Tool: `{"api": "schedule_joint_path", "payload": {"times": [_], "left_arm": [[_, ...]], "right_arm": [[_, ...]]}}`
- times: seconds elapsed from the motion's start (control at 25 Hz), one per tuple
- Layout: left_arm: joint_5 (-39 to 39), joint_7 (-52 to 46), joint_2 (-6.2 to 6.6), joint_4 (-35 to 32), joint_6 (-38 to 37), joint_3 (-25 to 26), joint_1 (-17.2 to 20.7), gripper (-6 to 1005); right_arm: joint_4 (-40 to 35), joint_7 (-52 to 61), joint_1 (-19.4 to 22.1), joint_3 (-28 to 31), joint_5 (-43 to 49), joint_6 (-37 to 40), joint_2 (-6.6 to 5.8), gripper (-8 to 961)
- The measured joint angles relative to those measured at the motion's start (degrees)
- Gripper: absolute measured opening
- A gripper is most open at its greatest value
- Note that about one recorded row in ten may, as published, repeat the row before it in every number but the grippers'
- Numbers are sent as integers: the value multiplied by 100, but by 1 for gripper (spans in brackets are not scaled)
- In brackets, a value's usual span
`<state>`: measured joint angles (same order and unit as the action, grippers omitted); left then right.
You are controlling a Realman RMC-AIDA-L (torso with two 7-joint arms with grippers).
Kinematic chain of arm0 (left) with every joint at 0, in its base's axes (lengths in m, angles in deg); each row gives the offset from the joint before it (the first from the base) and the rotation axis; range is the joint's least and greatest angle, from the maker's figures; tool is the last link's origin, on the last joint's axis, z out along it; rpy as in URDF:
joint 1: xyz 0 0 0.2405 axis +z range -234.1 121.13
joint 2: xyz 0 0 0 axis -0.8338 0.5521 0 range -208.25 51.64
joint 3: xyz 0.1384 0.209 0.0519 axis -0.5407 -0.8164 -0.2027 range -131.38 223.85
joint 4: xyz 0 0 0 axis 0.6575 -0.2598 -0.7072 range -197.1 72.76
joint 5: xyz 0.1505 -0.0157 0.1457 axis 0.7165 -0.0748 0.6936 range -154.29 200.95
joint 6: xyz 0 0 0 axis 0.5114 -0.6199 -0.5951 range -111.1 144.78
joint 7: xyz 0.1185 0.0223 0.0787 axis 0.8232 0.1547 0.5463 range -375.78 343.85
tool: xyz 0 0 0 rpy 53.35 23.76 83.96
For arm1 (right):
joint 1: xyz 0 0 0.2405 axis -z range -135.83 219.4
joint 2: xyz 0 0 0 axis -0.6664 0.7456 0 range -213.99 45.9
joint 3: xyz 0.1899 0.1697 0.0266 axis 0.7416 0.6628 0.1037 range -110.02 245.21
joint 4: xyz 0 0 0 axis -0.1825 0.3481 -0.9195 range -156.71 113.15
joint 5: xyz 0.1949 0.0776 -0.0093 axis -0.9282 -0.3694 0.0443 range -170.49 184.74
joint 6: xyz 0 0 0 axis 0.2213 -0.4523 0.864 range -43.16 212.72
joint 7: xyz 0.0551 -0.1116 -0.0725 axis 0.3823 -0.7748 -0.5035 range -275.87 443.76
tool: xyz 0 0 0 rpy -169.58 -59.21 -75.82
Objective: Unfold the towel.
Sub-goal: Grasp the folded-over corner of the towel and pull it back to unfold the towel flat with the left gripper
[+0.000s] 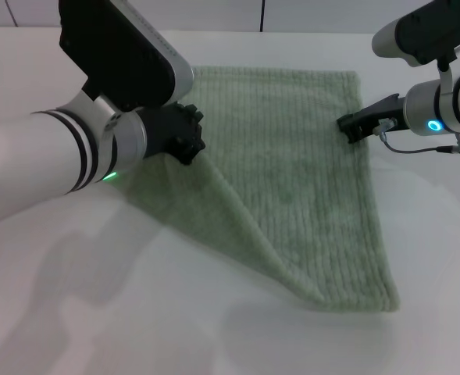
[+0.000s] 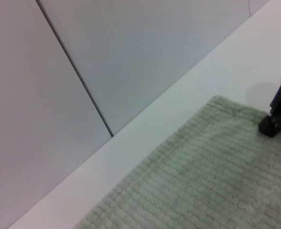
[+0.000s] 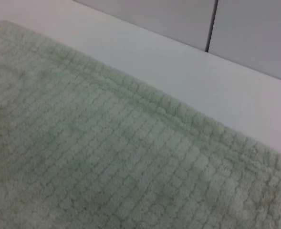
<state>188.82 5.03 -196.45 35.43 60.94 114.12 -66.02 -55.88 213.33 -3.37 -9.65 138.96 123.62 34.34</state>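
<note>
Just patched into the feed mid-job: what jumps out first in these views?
The pale green towel fills the middle of the white table, with its left layer lifted into a slanted fold. The left gripper sits at that raised left edge and seems to pinch it, while the right gripper rests at the towel's right edge near the far corner.

A broad white table (image 1: 136,312) fills the head view, its matte top catching soft, diffuse light and faint grey shadows. Behind it stands a pale grey wall (image 2: 130,62) of flat panels, split by thin dark seams (image 2: 76,71) — possibly cabinet fronts, though the wrist views cannot settle that.
</note>
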Motion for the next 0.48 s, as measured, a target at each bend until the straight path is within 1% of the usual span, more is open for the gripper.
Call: {"api": "schedule_joint_path", "payload": {"times": [0.48], "left_arm": [[0, 133, 2, 22, 195, 119, 191, 87]], "right_arm": [[0, 0, 2, 0, 0, 2, 0, 0]]}}
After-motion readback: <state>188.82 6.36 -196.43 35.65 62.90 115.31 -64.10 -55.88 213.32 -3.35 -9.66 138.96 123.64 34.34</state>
